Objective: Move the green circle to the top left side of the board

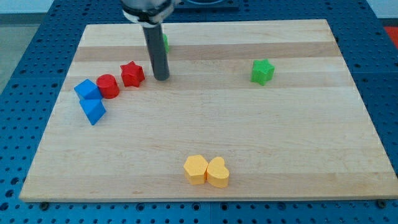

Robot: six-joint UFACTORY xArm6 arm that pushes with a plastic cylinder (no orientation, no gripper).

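The green circle (165, 42) shows only as a thin green edge behind my rod, near the view's top left of the board. My tip (161, 78) rests on the board just below it, toward the view's bottom, and right of the red star (132, 74). The rod hides most of the green circle, so I cannot tell whether they touch.
A red circle (108, 86) sits left of the red star. Two blue blocks (91, 101) lie at the view's left. A green star (262, 71) sits at the view's right. Two yellow blocks (206, 170) touch near the bottom edge of the wooden board (280, 155).
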